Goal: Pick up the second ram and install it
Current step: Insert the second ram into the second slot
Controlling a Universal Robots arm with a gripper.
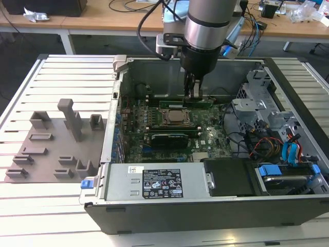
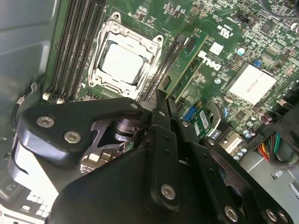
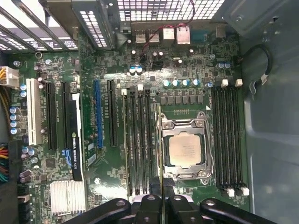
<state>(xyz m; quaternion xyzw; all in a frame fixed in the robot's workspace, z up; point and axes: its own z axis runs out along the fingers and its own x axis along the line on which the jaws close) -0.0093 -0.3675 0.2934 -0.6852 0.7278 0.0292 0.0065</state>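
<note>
The gripper [image 1: 196,91] reaches down into the open case [image 1: 288,216], just beside the CPU socket [image 1: 177,119] on its near side in the exterior view. Its jaws stand narrow, pinched on the ram [image 1: 186,103], which they hold by its upper edge.

In the first wrist view the fingers [image 3: 150,201] meet closely around a thin green strip, the ram [image 3: 160,154] seen edge-on, running along the slots [image 3: 139,140] beside the socket [image 3: 186,149]. Whether it is seated in a slot or only above one cannot be told.

In the second wrist view the gripper [image 2: 164,109] closes on the stick (barely a sliver of gap between the tips), and the ram [image 2: 187,65] slants away beside the socket [image 2: 122,60] over the board [image 2: 261,42].

In the exterior view grey holders [image 1: 69,119] stand on the table [image 1: 56,72] at the left, right next to the case.
</note>
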